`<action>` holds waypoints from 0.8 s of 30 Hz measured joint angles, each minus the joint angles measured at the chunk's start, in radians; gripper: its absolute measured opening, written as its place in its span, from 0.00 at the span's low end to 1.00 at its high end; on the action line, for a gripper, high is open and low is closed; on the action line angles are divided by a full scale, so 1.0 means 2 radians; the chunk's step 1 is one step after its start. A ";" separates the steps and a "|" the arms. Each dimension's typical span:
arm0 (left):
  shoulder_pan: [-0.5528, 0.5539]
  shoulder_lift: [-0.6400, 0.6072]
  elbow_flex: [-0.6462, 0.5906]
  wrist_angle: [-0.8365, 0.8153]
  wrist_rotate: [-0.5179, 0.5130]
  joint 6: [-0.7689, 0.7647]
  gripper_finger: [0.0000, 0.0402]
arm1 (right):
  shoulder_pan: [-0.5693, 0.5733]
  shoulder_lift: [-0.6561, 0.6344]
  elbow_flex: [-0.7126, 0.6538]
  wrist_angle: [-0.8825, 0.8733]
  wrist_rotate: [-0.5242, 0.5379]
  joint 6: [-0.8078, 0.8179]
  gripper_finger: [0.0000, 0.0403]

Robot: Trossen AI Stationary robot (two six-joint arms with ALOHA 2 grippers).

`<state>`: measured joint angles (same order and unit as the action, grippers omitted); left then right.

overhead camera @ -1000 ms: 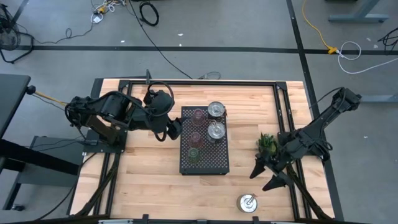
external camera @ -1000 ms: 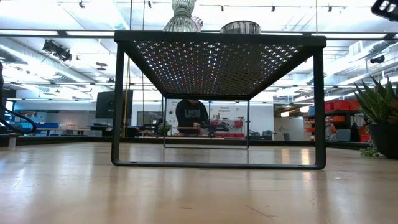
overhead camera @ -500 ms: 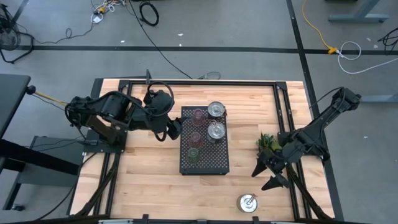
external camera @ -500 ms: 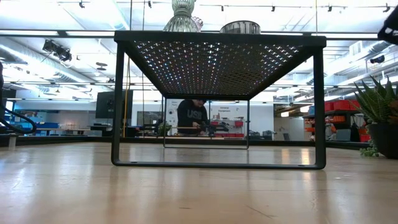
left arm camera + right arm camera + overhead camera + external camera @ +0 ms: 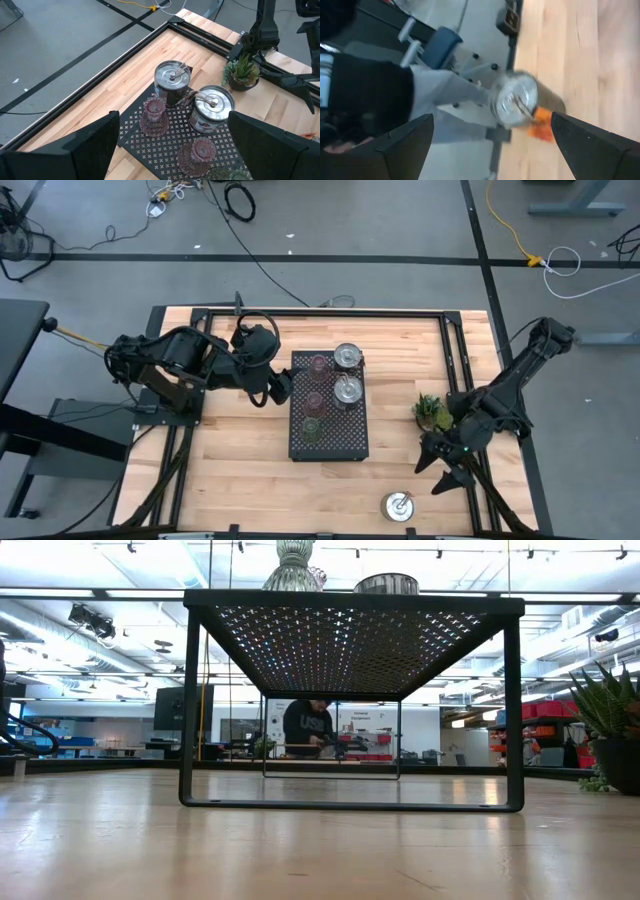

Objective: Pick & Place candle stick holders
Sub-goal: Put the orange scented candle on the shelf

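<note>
Black perforated metal is my landmark: the tray (image 5: 329, 418) stands on legs in the middle of the wooden table (image 5: 240, 480).

Left of the tray I see my left gripper (image 5: 283, 388), just beside the tray's left edge and apart from everything on it. Its jaws stand wide; in the left wrist view the two dark fingers (image 5: 75, 150) frame part of the tray top.

On the tray I count five candle stick holders. Along its left half runs a row of three small glass ones: a pink glass holder (image 5: 319, 366) at the far end, a reddish glass holder (image 5: 315, 401) in the middle and a green glass holder (image 5: 311, 425) nearest me. On the right half stand two silver ones, the far silver holder (image 5: 347, 357) at the tray's far right corner and the near silver holder (image 5: 347, 390) just beside it. From table height I can only make out the tops of some of them above the tray's rim.

Right of the tray sits a small potted plant (image 5: 431, 412), well apart from it. My right gripper (image 5: 447, 468) hangs beyond the plant, towards the near edge of the table, its jaws spread wide and holding nothing.

A sixth silver holder (image 5: 398, 506) stands alone on the table, to the tray's near right, close to the table's near edge and near the right gripper but not touching it.
</note>
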<state>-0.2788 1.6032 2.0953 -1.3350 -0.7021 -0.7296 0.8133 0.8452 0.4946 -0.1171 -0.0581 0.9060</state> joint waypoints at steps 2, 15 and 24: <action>0.000 0.000 0.000 0.000 0.000 0.000 0.93 | 0.016 0.000 0.000 -0.018 0.015 -0.001 0.99; 0.000 0.000 0.000 0.000 0.000 0.000 0.93 | 0.037 0.002 0.000 -0.063 0.139 -0.089 0.99; 0.000 0.000 0.000 0.000 0.000 0.014 0.93 | 0.039 0.021 0.000 -0.075 0.153 -0.072 0.99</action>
<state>-0.2787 1.6032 2.0953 -1.3346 -0.7021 -0.7014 0.8909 0.8878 0.4950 -0.2667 0.2471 0.7622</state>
